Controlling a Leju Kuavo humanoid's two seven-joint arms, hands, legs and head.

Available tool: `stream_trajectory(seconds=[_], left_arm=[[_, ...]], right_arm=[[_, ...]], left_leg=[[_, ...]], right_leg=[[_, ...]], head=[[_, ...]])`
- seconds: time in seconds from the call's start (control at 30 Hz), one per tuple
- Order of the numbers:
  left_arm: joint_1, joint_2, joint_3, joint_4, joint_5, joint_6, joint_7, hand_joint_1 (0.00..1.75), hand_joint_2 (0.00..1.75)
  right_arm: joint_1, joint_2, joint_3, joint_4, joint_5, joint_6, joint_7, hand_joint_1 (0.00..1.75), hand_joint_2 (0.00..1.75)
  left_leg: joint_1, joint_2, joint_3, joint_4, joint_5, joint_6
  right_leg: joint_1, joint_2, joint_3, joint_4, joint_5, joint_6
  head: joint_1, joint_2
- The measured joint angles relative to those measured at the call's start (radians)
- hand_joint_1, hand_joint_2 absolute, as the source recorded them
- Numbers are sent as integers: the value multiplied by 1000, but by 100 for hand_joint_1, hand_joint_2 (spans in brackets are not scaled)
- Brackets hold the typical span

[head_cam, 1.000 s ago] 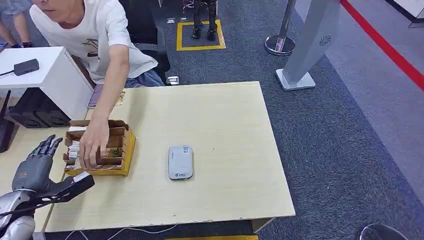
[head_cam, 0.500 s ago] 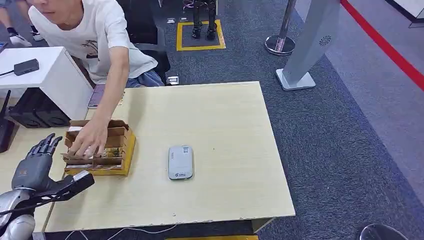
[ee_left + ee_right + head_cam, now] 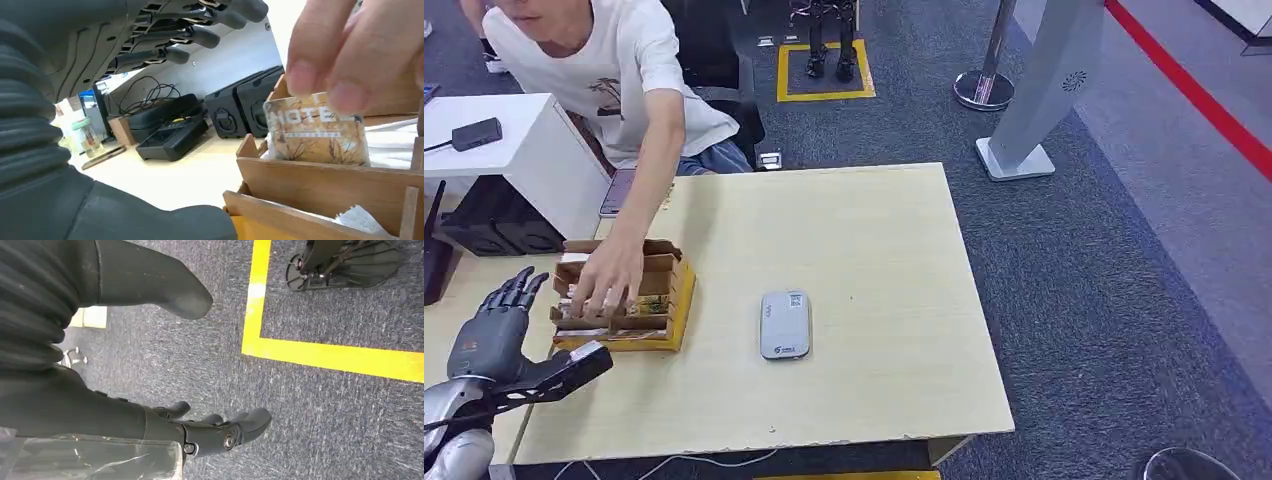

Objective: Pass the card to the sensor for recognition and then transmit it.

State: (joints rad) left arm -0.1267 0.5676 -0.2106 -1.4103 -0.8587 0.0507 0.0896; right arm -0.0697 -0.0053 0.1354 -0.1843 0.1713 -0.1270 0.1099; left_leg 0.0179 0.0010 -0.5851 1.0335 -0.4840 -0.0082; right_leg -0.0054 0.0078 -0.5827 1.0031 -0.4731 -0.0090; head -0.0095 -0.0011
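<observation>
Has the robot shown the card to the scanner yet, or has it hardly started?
Hardly started. Nothing looks done: the left hand is empty beside the wooden box, and the right hand hangs over the carpet. A person's hand is fingering the card in the box. Left: grasp the card, bring it to the grey sensor, pass it on.

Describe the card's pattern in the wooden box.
Tan card with bare-branch print and white HOTEL lettering; clearest in left wrist view.
</observation>
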Motion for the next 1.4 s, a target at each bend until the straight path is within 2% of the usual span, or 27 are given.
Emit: stream_trajectory(seconds=[1.4], left_arm=[[-1, 1, 0, 0, 6, -7, 0, 0, 175]], right_arm=[[0, 0, 0, 0, 10, 1, 5, 0, 175]], left_leg=[[0, 0, 0, 0, 0, 0]], right_leg=[[0, 0, 0, 0, 0, 0]], head=[[0, 0]])
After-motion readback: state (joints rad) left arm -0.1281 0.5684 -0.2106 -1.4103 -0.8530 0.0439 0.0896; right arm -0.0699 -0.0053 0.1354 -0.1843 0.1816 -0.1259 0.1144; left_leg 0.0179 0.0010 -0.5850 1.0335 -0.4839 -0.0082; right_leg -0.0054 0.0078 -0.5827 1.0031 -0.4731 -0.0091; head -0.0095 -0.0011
